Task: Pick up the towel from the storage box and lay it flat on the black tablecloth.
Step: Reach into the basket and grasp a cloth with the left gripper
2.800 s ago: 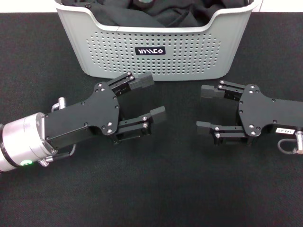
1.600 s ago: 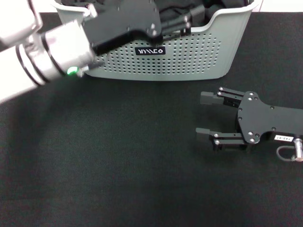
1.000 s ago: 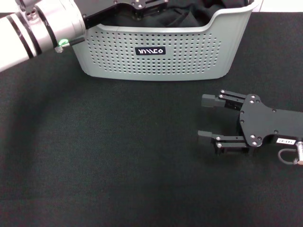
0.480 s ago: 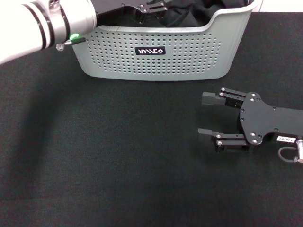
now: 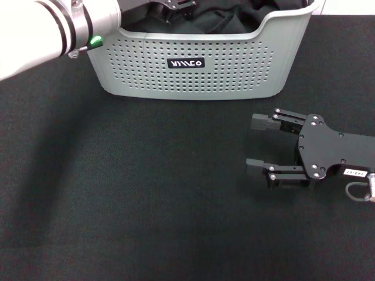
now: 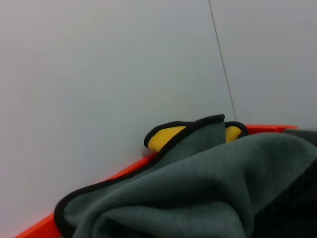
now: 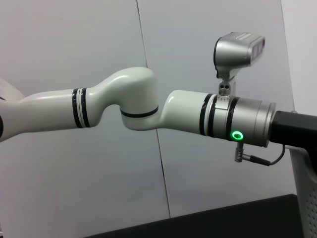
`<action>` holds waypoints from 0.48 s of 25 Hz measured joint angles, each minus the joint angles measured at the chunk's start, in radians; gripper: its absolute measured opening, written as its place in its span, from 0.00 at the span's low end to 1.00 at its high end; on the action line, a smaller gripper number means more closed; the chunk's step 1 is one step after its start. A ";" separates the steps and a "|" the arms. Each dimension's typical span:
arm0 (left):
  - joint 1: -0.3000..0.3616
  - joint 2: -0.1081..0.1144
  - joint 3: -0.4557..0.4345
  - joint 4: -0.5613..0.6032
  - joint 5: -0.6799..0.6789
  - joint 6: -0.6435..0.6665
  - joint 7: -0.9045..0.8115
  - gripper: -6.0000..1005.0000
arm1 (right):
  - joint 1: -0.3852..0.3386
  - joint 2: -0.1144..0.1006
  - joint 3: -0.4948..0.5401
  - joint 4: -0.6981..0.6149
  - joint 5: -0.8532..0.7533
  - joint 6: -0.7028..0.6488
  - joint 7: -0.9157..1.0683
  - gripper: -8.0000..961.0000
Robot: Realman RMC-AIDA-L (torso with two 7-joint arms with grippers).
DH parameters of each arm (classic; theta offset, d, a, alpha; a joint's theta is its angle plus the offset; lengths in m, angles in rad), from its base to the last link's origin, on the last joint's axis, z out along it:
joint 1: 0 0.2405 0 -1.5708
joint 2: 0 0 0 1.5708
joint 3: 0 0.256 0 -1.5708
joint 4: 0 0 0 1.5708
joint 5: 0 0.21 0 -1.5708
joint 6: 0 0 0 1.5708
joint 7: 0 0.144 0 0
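1. The left gripper [image 5: 176, 4] is reaching over the rim into the storage box [image 5: 193, 64] at the far edge of the head view. Only its rear part shows there, so I can't tell how far open it is or whether it's got hold of anything.
2. The towel [image 6: 198, 193] is bunched up in the box. The left wrist view sits right over it: grey side up, black edging, a bit of yellow peeking out at one folded corner. In the head view it just reads as dark folds.
3. The right gripper [image 5: 258, 143] is held well above the black tablecloth [image 5: 146, 193], in front of the box and off to the right, jaws spread wide with nothing between them. My guess is it's parked there to keep clear.
4. Seems like the grab stage, nothing's been lifted out yet.
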 joint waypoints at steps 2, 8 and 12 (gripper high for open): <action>0.003 0.001 0.006 0.001 0.005 -0.002 -0.001 0.73 | 0.000 0.000 0.000 0.000 0.000 0.000 -0.001 0.86; 0.003 0.000 0.038 0.001 0.050 -0.003 -0.021 0.64 | 0.000 -0.001 -0.004 0.001 0.000 0.001 -0.004 0.86; 0.004 0.000 0.048 0.002 0.051 -0.020 -0.024 0.51 | -0.001 0.000 -0.002 0.003 0.001 0.005 -0.006 0.86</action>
